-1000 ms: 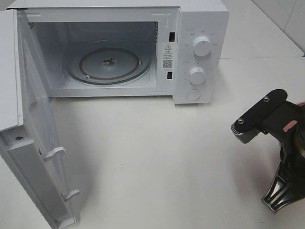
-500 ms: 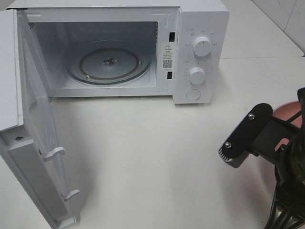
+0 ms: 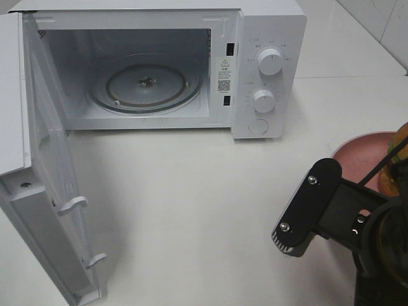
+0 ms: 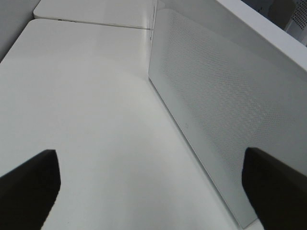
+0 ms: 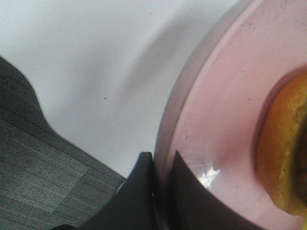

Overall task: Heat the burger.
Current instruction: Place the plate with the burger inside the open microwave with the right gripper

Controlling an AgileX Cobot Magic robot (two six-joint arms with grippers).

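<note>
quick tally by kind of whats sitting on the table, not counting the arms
microwave: 1
pink plate: 1
burger, on the plate: 1
total: 3

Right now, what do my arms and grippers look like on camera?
The right arm is black, with a flat rounded bracket bearing two silver screws and a ribbed grey end; a thin black cable runs beside it. The left gripper and right gripper have plain matte black fingers.
</note>
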